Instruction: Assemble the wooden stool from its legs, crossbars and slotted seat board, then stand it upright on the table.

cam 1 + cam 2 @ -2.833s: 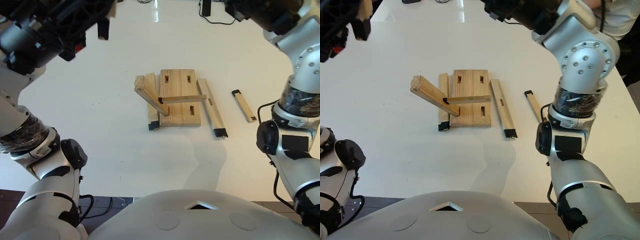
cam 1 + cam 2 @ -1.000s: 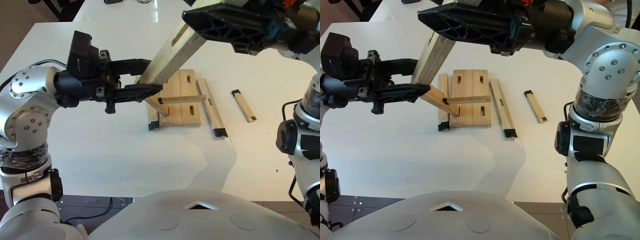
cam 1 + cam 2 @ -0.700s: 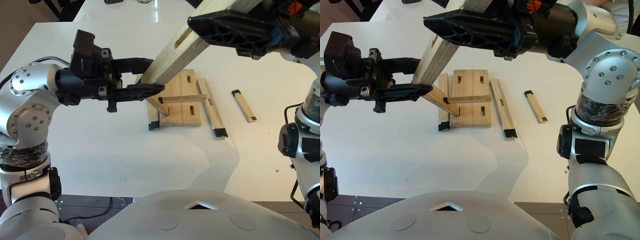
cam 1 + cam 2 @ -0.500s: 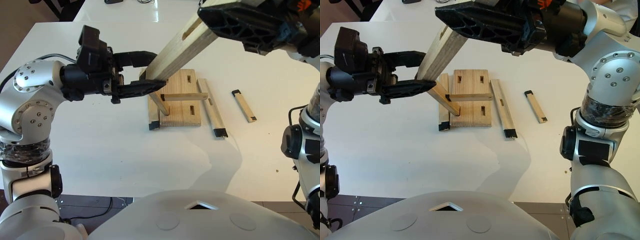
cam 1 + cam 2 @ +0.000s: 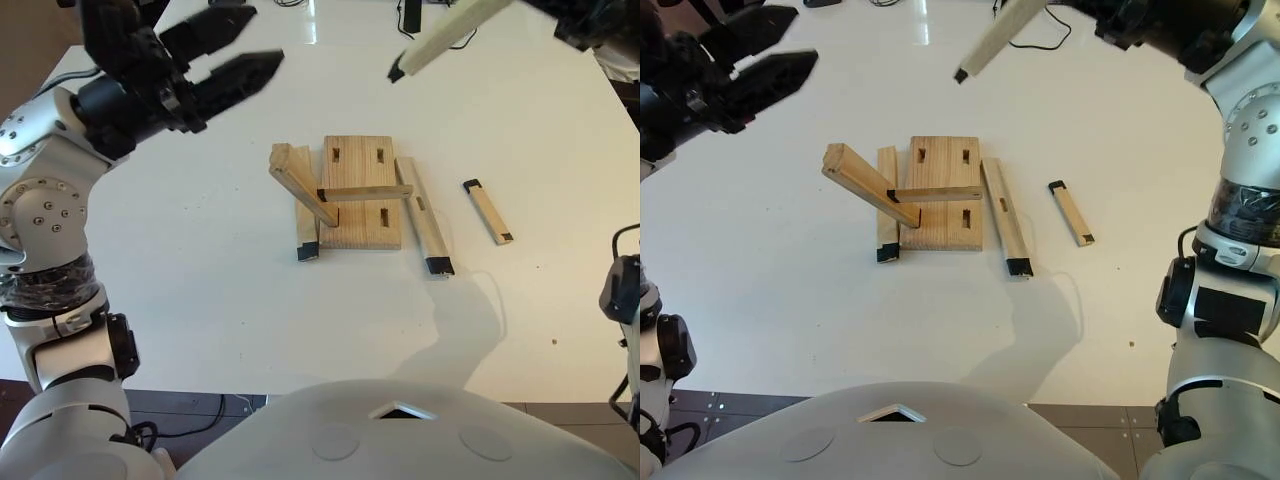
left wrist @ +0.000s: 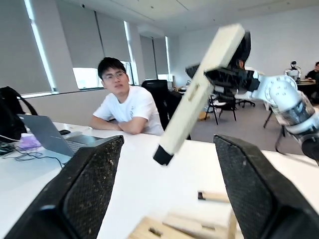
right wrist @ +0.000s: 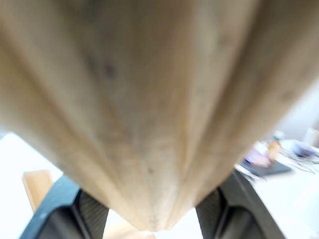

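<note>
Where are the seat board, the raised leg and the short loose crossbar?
seat board [image 5: 358,174], left eye view, bare top between the slots.
raised leg [image 5: 440,40], left eye view, mid-length.
short loose crossbar [image 5: 489,211], left eye view, middle of its top face.

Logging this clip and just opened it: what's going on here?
The robot is partway through building a wooden stool. Its right gripper holds one leg in the air over the far side of the table, jaws shut on it. The left gripper hangs above the table's left side, jaws open. The seat board lies flat, a leg standing in one of its slots with a crossbar joined to that leg, a loose leg at its left, a second loose leg and a short crossbar at its right.
</note>
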Robot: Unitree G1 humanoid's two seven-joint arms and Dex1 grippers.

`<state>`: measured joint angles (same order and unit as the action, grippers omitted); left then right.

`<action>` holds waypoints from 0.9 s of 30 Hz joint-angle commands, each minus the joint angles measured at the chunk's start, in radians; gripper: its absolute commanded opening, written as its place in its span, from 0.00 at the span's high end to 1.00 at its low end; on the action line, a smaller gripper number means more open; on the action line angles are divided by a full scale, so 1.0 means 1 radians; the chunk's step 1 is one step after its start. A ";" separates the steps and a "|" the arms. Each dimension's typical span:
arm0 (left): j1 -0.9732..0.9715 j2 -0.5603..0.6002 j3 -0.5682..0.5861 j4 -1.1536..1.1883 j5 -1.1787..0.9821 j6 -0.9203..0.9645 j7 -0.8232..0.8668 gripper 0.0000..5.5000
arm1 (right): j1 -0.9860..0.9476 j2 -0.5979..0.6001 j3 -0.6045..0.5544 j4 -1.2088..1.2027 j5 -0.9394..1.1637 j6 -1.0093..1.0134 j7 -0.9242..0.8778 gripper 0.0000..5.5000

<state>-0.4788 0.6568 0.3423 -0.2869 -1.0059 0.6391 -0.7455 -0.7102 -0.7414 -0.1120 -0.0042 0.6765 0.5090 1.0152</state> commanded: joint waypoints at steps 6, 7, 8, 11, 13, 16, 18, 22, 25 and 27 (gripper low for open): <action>0.003 -0.254 0.146 0.240 0.125 -0.178 0.468 0.39 | 0.298 0.050 0.159 0.056 -0.196 -0.200 0.123 0.63; 0.022 -0.278 0.136 0.239 0.152 -0.194 0.495 0.39 | 0.313 0.050 0.156 0.041 -0.189 -0.205 0.136 0.63; 0.042 -0.302 0.131 0.227 0.162 -0.203 0.513 0.39 | 0.326 0.048 0.150 0.022 -0.175 -0.202 0.146 0.63; 0.089 -0.360 0.133 0.178 0.155 -0.210 0.557 0.39 | 0.347 0.045 0.126 -0.032 -0.137 -0.185 0.161 0.63; 0.107 -0.383 0.138 0.154 0.147 -0.211 0.581 0.39 | 0.349 0.046 0.109 -0.063 -0.107 -0.168 0.172 0.63; 0.121 -0.403 0.167 0.146 0.125 -0.222 0.603 0.39 | 0.350 0.048 0.087 -0.101 -0.075 -0.168 0.195 0.63; 0.123 -0.409 0.185 0.154 0.110 -0.230 0.613 0.39 | 0.353 0.053 0.082 -0.114 -0.063 -0.165 0.200 0.63; 0.138 -0.425 0.201 0.162 0.103 -0.245 0.619 0.39 | 0.383 0.083 0.105 -0.132 -0.055 -0.154 0.199 0.63; 0.139 -0.430 0.183 0.160 0.111 -0.246 0.613 0.39 | 0.421 0.090 0.124 -0.146 -0.062 -0.145 0.197 0.63; 0.148 -0.432 0.176 0.148 0.110 -0.243 0.612 0.39 | 0.453 0.079 0.115 -0.168 -0.060 -0.134 0.190 0.63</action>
<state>-0.3415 0.2275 0.5266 -0.1244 -0.8996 0.3971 -0.1330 -0.2772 -0.6503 0.0061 -0.1470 0.6209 0.3620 1.2105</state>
